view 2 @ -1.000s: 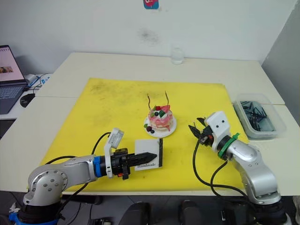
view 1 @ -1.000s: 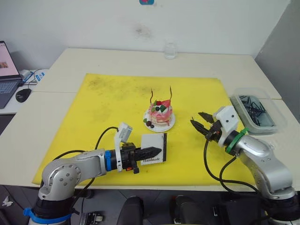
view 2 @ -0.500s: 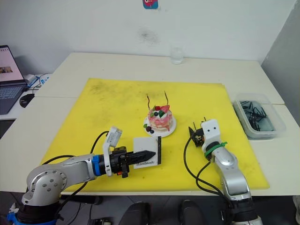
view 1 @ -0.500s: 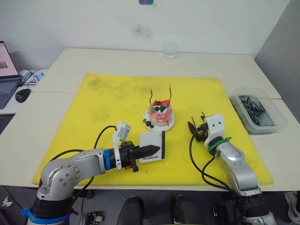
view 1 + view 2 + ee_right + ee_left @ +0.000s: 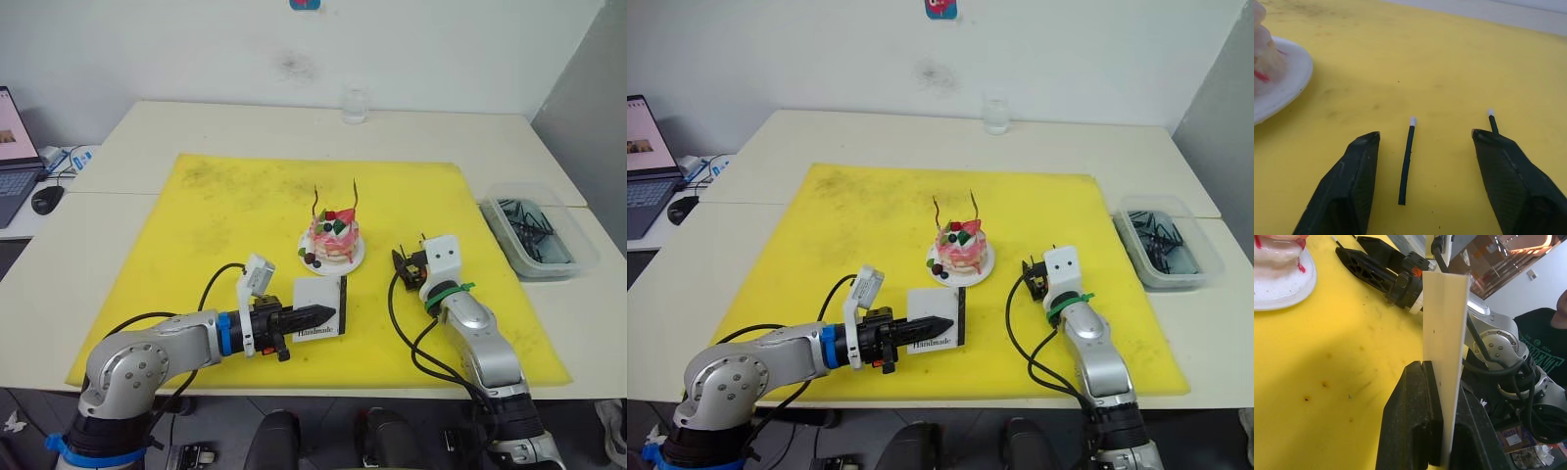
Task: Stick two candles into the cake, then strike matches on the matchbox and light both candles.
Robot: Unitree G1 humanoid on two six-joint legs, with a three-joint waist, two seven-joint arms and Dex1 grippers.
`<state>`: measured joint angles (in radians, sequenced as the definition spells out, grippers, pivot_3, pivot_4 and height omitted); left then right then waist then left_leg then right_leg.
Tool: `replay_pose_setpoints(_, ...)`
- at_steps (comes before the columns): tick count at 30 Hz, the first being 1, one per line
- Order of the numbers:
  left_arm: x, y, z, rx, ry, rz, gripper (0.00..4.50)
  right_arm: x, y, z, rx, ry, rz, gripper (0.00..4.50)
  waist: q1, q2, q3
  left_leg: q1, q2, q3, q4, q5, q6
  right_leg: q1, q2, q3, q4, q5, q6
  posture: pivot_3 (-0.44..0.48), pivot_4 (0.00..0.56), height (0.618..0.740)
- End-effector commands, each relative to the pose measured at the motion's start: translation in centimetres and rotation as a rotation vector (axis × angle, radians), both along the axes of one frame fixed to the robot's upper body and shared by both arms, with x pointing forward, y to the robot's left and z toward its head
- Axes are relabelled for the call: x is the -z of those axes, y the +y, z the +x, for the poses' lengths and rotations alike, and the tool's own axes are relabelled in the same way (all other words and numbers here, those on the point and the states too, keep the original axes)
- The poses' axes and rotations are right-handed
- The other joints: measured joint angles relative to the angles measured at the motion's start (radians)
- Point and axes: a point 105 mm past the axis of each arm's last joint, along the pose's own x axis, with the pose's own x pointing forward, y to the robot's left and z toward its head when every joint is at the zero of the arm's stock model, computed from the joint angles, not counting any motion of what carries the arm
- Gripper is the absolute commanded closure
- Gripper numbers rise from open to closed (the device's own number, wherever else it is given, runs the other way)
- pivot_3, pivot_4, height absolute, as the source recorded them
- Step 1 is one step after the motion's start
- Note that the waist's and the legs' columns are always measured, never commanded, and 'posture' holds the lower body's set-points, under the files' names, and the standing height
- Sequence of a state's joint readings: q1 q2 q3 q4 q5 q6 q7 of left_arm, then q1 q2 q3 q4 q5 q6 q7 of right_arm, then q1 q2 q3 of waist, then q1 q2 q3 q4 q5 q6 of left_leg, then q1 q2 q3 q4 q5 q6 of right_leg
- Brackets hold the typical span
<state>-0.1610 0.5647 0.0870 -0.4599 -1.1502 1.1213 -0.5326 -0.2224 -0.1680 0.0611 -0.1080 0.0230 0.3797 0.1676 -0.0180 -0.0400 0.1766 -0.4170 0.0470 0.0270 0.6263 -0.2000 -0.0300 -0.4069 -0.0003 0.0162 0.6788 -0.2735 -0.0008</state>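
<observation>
Cake point(image 5: 333, 238), both candles point(image 5: 315, 202) already planted, sits mid-mat point(image 5: 235, 206). Nearer than the cake, the left gripper point(image 5: 312, 317) pinches the matchbox point(image 5: 319, 308) on edge, likely presenting its strip. Right of the cake, the right gripper point(image 5: 1425, 144) hangs spread around one match point(image 5: 1407, 159), apparently ready to pick. Pale table point(image 5: 196, 122), white wall.

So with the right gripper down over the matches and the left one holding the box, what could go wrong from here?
1. The open right gripper straddles one short dark white-tipped match on the yellow mat; a thin stick lying flat may slip the fingers.
2. A second match lies beside one finger and could get nudged away.
3. The left gripper pinches the flat white matchbox at its edge, so striking could twist it.
</observation>
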Motion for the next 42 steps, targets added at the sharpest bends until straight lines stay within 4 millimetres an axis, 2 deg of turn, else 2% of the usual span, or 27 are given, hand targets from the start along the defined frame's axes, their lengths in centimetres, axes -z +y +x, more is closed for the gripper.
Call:
replay_pose_setpoints(1, -0.5, -0.2, -0.1, 0.009, -0.034, -0.007, 4.5, -0.2, 0.5, 0.0, 0.002, 0.006, 0.006, 2.62, -0.001, 0.0, 0.0, 0.0, 0.0, 0.0, 0.0, 0.0, 0.0, 0.0, 0.0, 0.0, 0.0, 0.0, 0.0, 0.0, 0.15, 0.74)
replay_pose_setpoints(6, -0.5, -0.3, 0.0, 0.012, -0.035, -0.004, 4.5, -0.2, 0.7, 0.2, 0.025, 0.031, 0.03, 4.46, -0.007, 0.0, 0.0, 0.0, 0.0, 0.0, 0.0, 0.0, 0.0, 0.0, 0.0, 0.0, 0.0, 0.0, 0.0, 0.0, 0.15, 0.74)
replay_pose_setpoints(11, -0.5, -0.3, 0.0, 0.013, -0.036, -0.004, 4.5, -0.5, 1.2, 0.1, 0.011, 0.033, 0.048, 4.46, -0.009, 0.0, 0.0, 0.0, 0.0, 0.0, 0.0, 0.0, 0.0, 0.0, 0.0, 0.0, 0.0, 0.0, 0.0, 0.0, 0.15, 0.74)
replay_pose_setpoints(18, -0.4, -0.4, -0.1, 0.011, -0.034, -0.004, 4.5, -2.7, 1.6, -0.8, -0.046, -0.005, 0.08, 4.46, -0.009, 0.0, 0.0, 0.0, 0.0, 0.0, 0.0, 0.0, 0.0, 0.0, 0.0, 0.0, 0.0, 0.0, 0.0, 0.0, 0.15, 0.74)
replay_pose_setpoints(22, -0.4, -0.6, -0.1, 0.013, -0.034, -0.008, 4.5, -4.5, 2.0, -2.5, -0.125, -0.025, 0.073, 4.46, -0.008, 0.0, 0.0, -0.001, 0.0, 0.0, 0.0, 0.0, 0.0, 0.0, 0.0, 0.0, 0.0, 0.0, 0.0, 0.0, 0.15, 0.74)
replay_pose_setpoints(25, -0.4, -0.6, -0.1, 0.015, -0.033, -0.009, 4.5, -4.8, 1.9, -4.2, -0.19, -0.008, 0.053, 4.46, -0.008, 0.0, 0.0, 0.0, 0.0, 0.0, 0.0, 0.0, 0.0, 0.0, 0.0, 0.0, 0.0, 0.0, 0.0, 0.0, 0.15, 0.74)
replay_pose_setpoints(28, -0.4, -0.6, -0.2, 0.023, -0.028, -0.008, 4.5, -4.1, 1.5, -6.9, -0.284, 0.027, -0.001, 4.46, -0.006, 0.0, 0.0, 0.0, 0.0, 0.0, 0.0, 0.0, 0.0, 0.0, 0.0, -0.001, 0.0, 0.0, 0.0, 0.0, 0.15, 0.74)
replay_pose_setpoints(33, -0.4, -0.6, -0.4, 0.048, -0.009, -0.013, 4.5, -2.6, 0.9, -9.4, -0.354, 0.069, -0.031, 4.46, -0.01, 0.0, 0.0, 0.0, 0.0, 0.0, 0.0, 0.0, 0.0, 0.0, 0.0, 0.0, 0.0, -0.001, 0.0, 0.0, 0.15, 0.74)
replay_pose_setpoints(37, -0.3, -0.6, -0.7, 0.067, 0.006, -0.008, 4.5, -2.1, 0.8, -9.7, -0.353, 0.03, -0.022, 4.46, -0.012, 0.0, 0.0, 0.001, 0.0, -0.001, 0.0, 0.0, 0.0, 0.0, 0.0, -0.001, 0.0, -0.002, -0.002, 0.0, 0.15, 0.74)
replay_pose_setpoints(42, -0.4, -0.6, -0.6, 0.063, 0.002, -0.006, 4.5, -0.4, 0.5, -9.3, -0.313, 0.063, 0.002, 4.46, -0.01, 0.0, 0.0, 0.0, 0.0, 0.0, 0.0, 0.0, 0.0, 0.0, -0.001, 0.0, -0.001, -0.002, -0.002, 0.0, 0.15, 0.74)
